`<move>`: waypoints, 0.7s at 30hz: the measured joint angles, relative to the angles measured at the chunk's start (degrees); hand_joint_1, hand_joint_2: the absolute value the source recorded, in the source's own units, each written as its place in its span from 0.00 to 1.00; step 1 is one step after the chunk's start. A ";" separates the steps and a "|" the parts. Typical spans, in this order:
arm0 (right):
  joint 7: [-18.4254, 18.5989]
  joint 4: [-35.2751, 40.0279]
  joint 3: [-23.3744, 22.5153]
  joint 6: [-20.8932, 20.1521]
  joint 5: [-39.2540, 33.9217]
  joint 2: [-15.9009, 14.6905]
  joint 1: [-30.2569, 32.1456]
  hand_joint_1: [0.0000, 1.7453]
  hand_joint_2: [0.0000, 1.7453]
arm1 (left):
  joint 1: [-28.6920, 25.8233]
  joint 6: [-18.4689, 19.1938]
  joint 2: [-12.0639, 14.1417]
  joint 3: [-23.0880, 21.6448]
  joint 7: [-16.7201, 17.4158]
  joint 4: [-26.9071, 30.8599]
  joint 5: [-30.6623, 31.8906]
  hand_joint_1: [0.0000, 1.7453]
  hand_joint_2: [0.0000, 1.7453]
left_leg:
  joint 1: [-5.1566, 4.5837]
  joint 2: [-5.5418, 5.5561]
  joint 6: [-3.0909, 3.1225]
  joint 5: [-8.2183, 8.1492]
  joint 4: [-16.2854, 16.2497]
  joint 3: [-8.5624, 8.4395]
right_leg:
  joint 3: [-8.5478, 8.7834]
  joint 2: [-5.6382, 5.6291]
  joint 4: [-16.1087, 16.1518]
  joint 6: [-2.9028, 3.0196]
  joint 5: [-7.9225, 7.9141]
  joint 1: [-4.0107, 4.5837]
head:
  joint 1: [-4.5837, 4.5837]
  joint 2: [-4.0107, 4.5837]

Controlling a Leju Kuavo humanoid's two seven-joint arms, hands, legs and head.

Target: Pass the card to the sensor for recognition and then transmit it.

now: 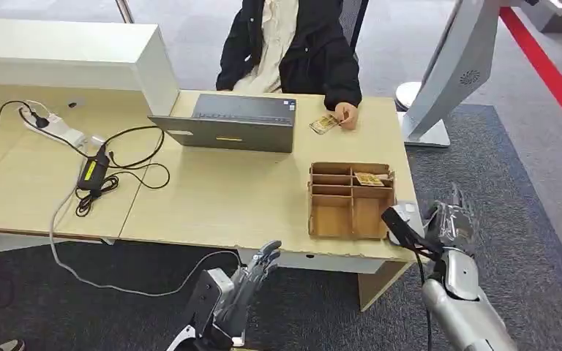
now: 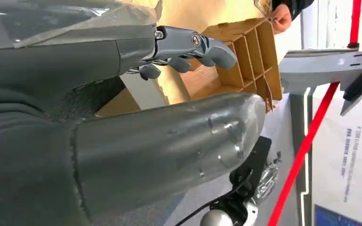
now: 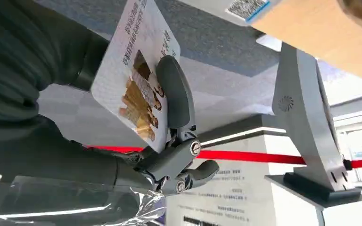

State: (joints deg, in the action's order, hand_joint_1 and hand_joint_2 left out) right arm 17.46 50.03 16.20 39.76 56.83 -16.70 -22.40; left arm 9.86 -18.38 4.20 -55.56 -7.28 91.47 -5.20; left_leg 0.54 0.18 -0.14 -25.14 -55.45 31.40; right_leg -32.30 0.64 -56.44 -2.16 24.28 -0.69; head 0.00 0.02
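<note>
Card (image 3: 139,77) is pinched flat in my right robot hand (image 1: 454,219), off the worktop (image 1: 227,197) corner, the grey sensor stand (image 1: 457,69) ahead on that side; left robot hand (image 1: 252,274) hangs empty, fingers apart.

My shiny silver arms and grey hands

My left hand (image 1: 252,274) is showing grey fingers with little round screws, and my right hand (image 1: 450,223) is wearing crinkly clear plastic, with a black cable running along its silver arm.

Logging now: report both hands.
Left hand: open, holding nothing.
Right hand: holding the card.
</note>
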 joint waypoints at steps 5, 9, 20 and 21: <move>0.35 3.04 -2.10 0.02 0.46 0.22 0.08 1.00 1.00 | -0.04 0.24 0.28 -0.24 -0.18 0.02 -0.09 0.00 0.00 | 0.00 -0.01 0.00 0.00 0.00 -0.01 | 0.00 0.00 0.00 0.00 0.00 0.00 | -0.02 0.00; 0.68 4.73 -2.63 0.02 -0.22 0.20 0.13 1.00 1.00 | -0.12 0.39 0.35 -0.42 -0.31 0.02 -0.26 0.00 0.00 | 0.00 -0.01 0.00 0.00 0.00 -0.01 | 0.00 0.00 0.01 0.00 0.00 -0.01 | 0.00 0.00; 1.46 3.96 0.35 -0.33 -7.69 0.52 0.21 1.00 1.00 | -0.13 0.68 0.37 -0.72 -0.50 0.02 -0.46 0.00 0.00 | 0.00 0.00 0.00 0.00 0.00 0.00 | 0.00 0.00 0.00 0.00 0.00 0.00 | 0.00 0.00; 1.46 3.52 0.79 -0.35 -8.02 0.57 0.20 1.00 1.00 | -0.12 0.68 0.37 -0.72 -0.50 0.02 -0.46 0.00 0.00 | 0.00 0.00 0.00 0.00 0.00 0.00 | 0.00 0.00 0.00 0.00 0.00 0.00 | 0.00 0.00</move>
State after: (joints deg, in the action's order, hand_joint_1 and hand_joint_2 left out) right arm 18.93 53.55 16.98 39.41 48.81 -16.13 -22.20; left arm 9.73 -17.70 4.57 -56.28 -7.78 91.49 -5.66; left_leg 0.55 0.17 -0.14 -25.14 -55.44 31.40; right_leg -32.30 0.64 -56.44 -2.16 24.28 -0.69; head 0.00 0.02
